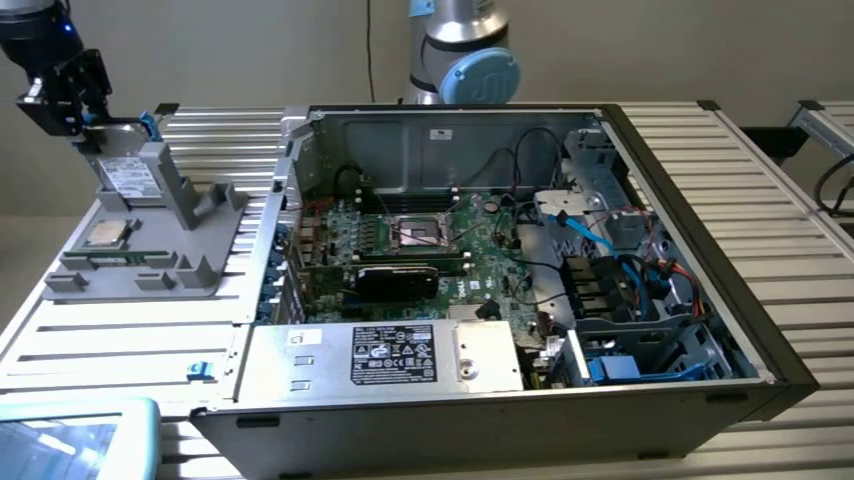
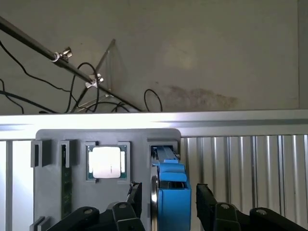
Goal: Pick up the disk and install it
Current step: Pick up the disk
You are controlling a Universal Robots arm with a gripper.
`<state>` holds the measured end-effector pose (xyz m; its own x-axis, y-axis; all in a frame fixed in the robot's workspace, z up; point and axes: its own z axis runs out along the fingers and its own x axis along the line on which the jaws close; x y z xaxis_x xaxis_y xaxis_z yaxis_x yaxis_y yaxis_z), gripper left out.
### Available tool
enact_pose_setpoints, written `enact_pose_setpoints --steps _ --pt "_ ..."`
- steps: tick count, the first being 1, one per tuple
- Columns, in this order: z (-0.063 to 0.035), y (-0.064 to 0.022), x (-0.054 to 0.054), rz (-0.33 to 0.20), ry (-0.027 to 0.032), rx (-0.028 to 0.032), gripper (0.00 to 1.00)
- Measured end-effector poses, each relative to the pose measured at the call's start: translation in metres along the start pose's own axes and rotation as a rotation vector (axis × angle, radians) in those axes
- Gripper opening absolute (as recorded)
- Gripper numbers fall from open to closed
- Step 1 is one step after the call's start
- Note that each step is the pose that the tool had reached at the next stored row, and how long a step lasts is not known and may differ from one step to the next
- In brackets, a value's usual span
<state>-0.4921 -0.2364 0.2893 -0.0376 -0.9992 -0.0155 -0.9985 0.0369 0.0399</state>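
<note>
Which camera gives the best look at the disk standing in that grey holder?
The exterior view: the disk stands upright in the grey holder, its white label visible. The wrist view shows it edge-on, mostly its blue rail, inside the open pincer.

One disk (image 1: 130,176), one CPU chip (image 1: 107,233), one holder (image 1: 200,243), one computer case (image 1: 467,425).

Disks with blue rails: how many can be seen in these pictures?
1. The disk stands on edge in the grey holder at the exterior view's left, with the open gripper around it. Others may be hidden inside the computer case.
</note>
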Motion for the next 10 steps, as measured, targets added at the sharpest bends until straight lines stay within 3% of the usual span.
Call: enact_pose_setpoints --steps 4,10 --pt "0.0063 -0.0003 0.0001 0.000 0.0002 -0.0048 0.57" --pt "0.0068 -0.0004 0.0000 0.000 0.0001 -0.0051 0.57"
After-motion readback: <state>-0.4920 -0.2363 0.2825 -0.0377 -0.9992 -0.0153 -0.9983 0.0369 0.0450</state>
